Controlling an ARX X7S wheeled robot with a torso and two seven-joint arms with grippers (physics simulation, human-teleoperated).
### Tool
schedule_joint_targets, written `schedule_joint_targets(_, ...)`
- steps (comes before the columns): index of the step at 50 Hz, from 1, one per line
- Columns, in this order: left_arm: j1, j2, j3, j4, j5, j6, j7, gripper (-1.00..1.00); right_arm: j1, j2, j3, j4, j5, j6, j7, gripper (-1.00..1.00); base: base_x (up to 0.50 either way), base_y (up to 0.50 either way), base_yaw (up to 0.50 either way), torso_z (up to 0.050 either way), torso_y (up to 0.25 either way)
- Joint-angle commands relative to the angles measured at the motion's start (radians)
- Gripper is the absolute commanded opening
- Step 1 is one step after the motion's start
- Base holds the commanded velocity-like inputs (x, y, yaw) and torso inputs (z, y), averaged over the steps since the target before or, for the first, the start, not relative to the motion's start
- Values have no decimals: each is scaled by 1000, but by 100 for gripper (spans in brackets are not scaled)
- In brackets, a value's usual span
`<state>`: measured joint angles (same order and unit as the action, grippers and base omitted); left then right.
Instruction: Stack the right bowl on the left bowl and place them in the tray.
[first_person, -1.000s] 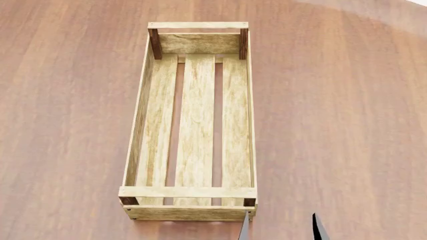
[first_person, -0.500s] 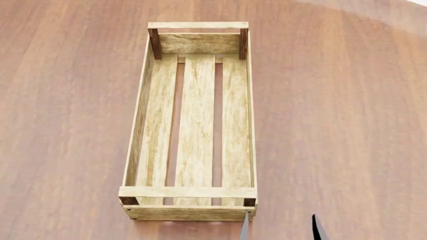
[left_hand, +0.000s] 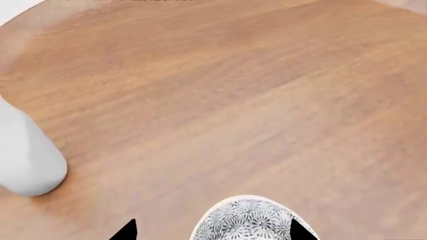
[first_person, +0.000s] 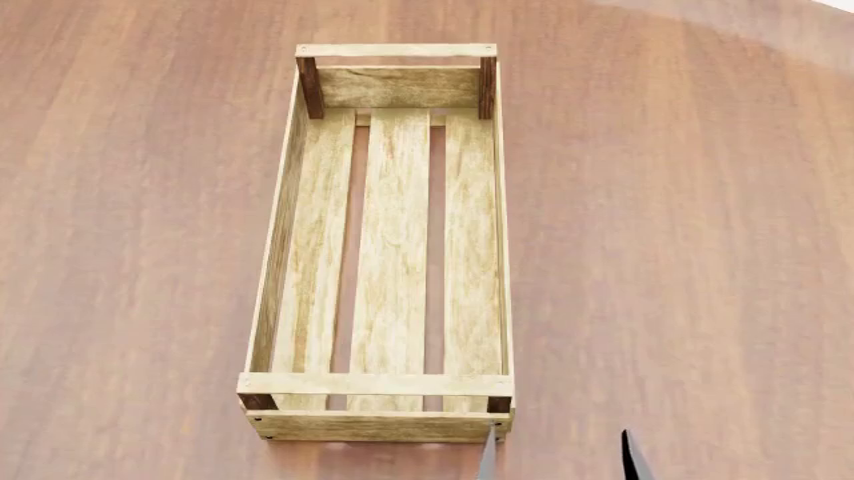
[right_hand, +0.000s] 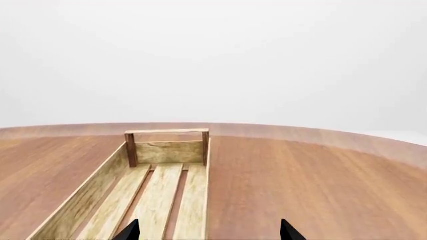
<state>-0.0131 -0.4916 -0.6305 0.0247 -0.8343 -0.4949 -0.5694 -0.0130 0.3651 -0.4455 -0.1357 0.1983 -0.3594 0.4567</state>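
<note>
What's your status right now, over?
Right gripper open near tray corner, holding nothing. Left gripper open around patterned bowl. Tray empty, nothing blocking.

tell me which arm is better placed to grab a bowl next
Left, probably. The left end effector is open, and a patterned bowl lies between its tips in the left wrist view. The right end effector points along the empty tray, with no bowl in its view.

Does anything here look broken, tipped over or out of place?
Nothing stands out. The tray sits flat and intact on the table, with nothing in it. A patterned bowl rests upright near the left gripper.
</note>
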Motion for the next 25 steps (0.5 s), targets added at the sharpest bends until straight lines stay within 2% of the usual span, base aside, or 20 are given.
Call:
schedule_joint_targets(1,33,22,-31,52,7,26,45,100,-2,-16,12,-2,-26,4,-20,100,0,0,0,0,0)
schedule_joint_targets(11,63,19,-52,118,-21,30,67,100,-2,-15,8,-5,-27,7,-18,100,0,0,0,0,0)
schedule_joint_targets(15,80,27,-109,132,-90,25,89,100,-3,-16,4,-4,-30,9,-18,100,0,0,0,0,0)
schedule_joint_targets(20,83,35,-151,100,-146,16,107,100,-4,-15,0,-7,-33,12,-17,100,0,0,0,0,0)
schedule_joint_targets(25,78,38,-145,54,-118,44,132,100,-5,-14,-2,-12,-37,17,-13,100,0,0,0,0,0)
